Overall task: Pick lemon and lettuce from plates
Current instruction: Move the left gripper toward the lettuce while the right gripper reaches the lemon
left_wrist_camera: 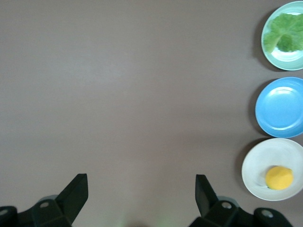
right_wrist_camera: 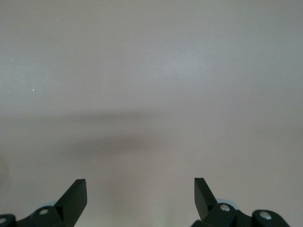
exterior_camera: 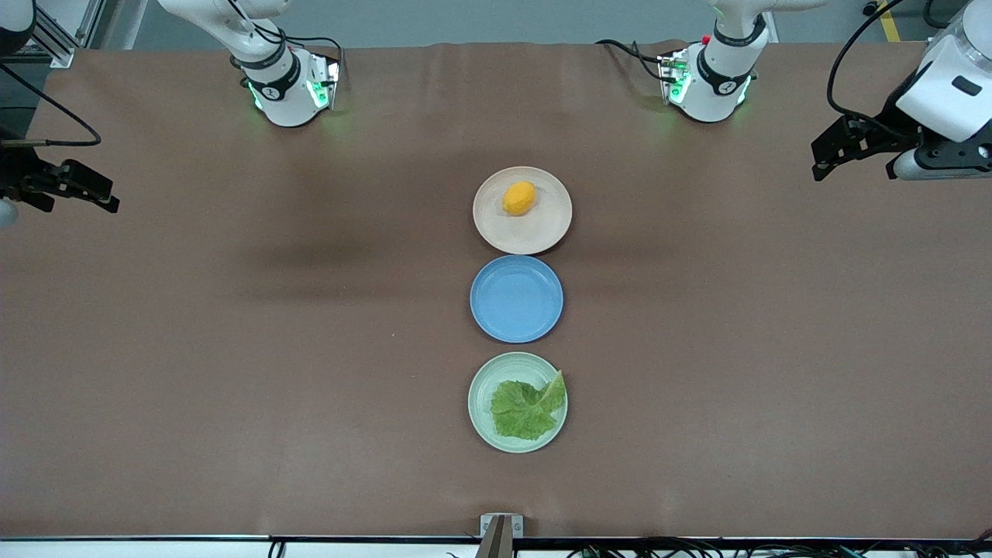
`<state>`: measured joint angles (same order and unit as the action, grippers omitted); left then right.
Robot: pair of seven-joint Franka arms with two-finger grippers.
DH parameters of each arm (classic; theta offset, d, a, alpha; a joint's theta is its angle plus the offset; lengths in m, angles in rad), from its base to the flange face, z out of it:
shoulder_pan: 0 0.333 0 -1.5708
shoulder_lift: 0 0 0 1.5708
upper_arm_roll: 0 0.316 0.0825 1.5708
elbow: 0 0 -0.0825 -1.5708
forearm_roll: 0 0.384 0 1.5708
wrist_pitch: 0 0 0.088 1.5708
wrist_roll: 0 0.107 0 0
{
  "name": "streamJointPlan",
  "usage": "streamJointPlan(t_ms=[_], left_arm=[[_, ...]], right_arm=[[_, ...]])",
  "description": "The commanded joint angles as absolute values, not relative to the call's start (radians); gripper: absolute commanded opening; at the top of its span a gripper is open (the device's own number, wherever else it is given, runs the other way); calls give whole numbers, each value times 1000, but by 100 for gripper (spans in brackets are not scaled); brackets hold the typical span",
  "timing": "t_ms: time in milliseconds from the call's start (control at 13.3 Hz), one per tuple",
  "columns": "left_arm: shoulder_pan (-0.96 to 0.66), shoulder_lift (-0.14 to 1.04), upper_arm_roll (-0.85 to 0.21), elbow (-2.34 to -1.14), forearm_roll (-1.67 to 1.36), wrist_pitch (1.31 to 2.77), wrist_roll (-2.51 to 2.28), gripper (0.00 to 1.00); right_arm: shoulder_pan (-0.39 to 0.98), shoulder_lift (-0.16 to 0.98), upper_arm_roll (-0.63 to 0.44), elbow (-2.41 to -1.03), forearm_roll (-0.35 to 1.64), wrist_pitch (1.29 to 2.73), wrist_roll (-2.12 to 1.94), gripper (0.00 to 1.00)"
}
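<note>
Three plates sit in a row at mid-table, taken relative to the blue plate [exterior_camera: 516, 298] in the middle. The pink plate [exterior_camera: 522, 210] lies just beside it, farther from the front camera. The green plate [exterior_camera: 518, 402] lies just beside it, nearer to the camera.

The lemon [exterior_camera: 518, 198] rests on the pink plate, off centre toward the robot bases. Its long axis runs diagonally. One end points toward the left arm's base, the other toward the right arm's side, slightly toward the camera. Which end carries the tip cannot be told.

The lettuce [exterior_camera: 528, 407] lies flat in the green plate. Its pale stem end rises toward the blue plate on the left arm's side, reaching the rim. The broad crinkled part spreads toward the camera.

No readable writing on plates or table [exterior_camera: 232, 349].

Left gripper [exterior_camera: 833, 151] hangs over the left arm's end of the table, well apart from the blue plate, fingers spread wide, holding nothing. Right gripper [exterior_camera: 85, 194] hangs over the right arm's end, also well apart, fingers spread, empty. Both arms wait.
</note>
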<state>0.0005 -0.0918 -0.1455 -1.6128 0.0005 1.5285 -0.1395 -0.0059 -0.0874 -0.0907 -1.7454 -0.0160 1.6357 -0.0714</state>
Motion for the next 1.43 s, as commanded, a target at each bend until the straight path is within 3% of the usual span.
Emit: streamJointPlan(t_ms=[0,300,600,1050,1350], left_arm=[[8,-78,-144,-1592,-26,1523,-117,100],[3,-58,-144,-1585,-9,1526,-80,100],[-26,116,-170,-1487,-6,1554,-58,100],[-198,401,-195,-1421,106,1837,-74,100],[-288,599,-195,-1373,106,2133,-66,100]], right_arm=[[-12,-127,-86,-1782,-5,1654,-86,100],[-11,-127,-86,-1781,-3,1655,-84,100],[-9,-117,-86,-1740,-3,1626,-80,100],[3,-71,-83,-1690,-6,1592,-86,100],[113,-32,-80,-1732,24,1561,95,100]])
